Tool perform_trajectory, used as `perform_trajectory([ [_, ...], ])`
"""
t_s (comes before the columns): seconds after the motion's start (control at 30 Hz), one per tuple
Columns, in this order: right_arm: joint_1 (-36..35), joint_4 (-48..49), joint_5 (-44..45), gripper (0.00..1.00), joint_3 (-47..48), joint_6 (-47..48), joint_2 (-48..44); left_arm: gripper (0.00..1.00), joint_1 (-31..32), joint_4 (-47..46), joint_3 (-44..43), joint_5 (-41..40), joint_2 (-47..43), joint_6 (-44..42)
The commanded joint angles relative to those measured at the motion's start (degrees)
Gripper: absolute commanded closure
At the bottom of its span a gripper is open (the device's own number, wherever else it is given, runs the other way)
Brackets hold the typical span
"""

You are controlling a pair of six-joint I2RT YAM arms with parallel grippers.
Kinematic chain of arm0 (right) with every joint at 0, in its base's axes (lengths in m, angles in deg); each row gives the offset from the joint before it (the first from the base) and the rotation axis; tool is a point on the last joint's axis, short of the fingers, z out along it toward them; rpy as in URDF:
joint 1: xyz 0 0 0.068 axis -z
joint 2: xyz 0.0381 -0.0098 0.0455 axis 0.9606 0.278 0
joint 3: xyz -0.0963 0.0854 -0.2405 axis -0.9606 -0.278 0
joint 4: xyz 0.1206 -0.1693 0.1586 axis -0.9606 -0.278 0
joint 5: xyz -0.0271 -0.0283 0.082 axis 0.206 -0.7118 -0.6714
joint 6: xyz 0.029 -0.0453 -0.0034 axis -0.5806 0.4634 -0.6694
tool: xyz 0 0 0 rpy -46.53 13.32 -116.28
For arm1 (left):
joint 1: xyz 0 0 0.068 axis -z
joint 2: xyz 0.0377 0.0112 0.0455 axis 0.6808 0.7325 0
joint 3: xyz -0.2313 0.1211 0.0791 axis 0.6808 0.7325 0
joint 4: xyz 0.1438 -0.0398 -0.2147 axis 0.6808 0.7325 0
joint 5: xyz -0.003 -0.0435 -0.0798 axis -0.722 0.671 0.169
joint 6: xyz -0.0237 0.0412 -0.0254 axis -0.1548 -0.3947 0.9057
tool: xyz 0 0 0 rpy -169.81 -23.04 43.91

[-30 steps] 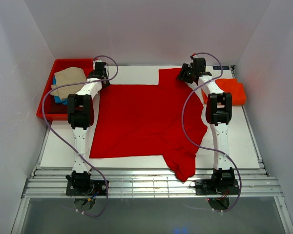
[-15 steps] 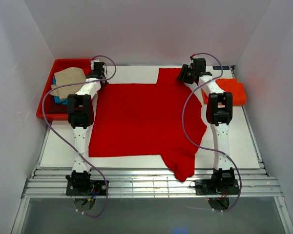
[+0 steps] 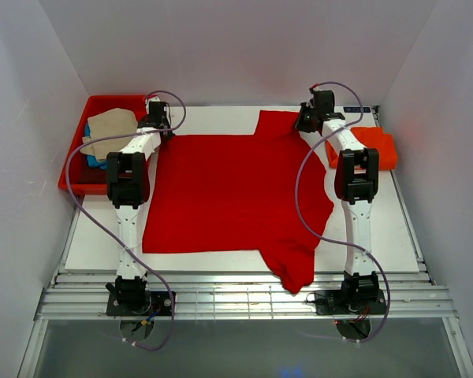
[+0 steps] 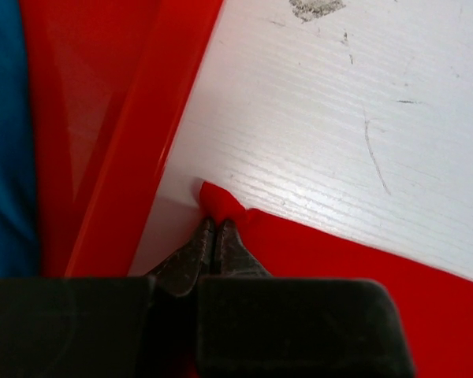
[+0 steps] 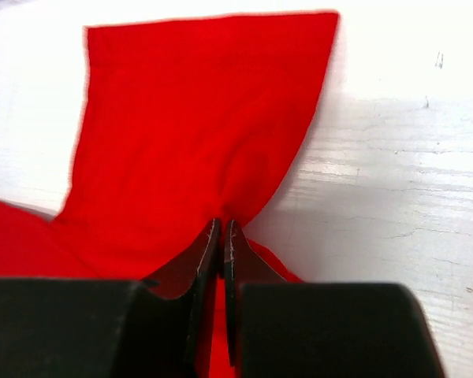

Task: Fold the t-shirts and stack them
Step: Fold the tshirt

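White table (image 3: 87, 236) boards carry the bright red shirt (image 3: 229, 189), which lies spread flat across the middle. Its near sleeve (image 3: 293, 268) reaches past the table's near edge, and its far sleeve (image 5: 205, 110) lies flat at the far right. The left gripper (image 4: 214, 228) has its jaws pressed together on the shirt's far left corner, just beside the wall of a red tray (image 3: 72, 186). The right gripper (image 5: 222, 230) pinches the cloth where the far sleeve joins the body. An orange-red shirt (image 3: 374, 146) sits folded at the table's right edge, near the right arm. In the tray on the left, a beige shirt (image 3: 110, 130) lies on top of a blue shirt (image 3: 94, 160)
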Motion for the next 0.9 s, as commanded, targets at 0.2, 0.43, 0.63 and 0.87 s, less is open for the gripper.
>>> perform_trajectory([
  [0.2, 1.09, 3.44, -4.96, 0.92, -1.48, 0.33, -11.70, 1.00, -3.97, -0.74, 12.72, 0.44, -12.87, 1.10],
  [0.43, 0.92, 2.39, -5.32, 0.92, -13.34, 3.84, -19.10, 1.00, -1.16, -5.31, 23.27, 0.79, -20.79, 0.57],
  [0.63, 0.48, 2.30, -5.76, 0.92, -23.88, 6.39, -24.90, 1.00, -0.72, -8.04, 32.15, 0.18, -27.11, 0.66],
  [0.87, -0.31, 3.00, -5.67, 0.92, -34.52, 7.80, -32.45, 1.00, -0.02, -10.50, 39.01, 0.97, -34.05, -0.22],
])
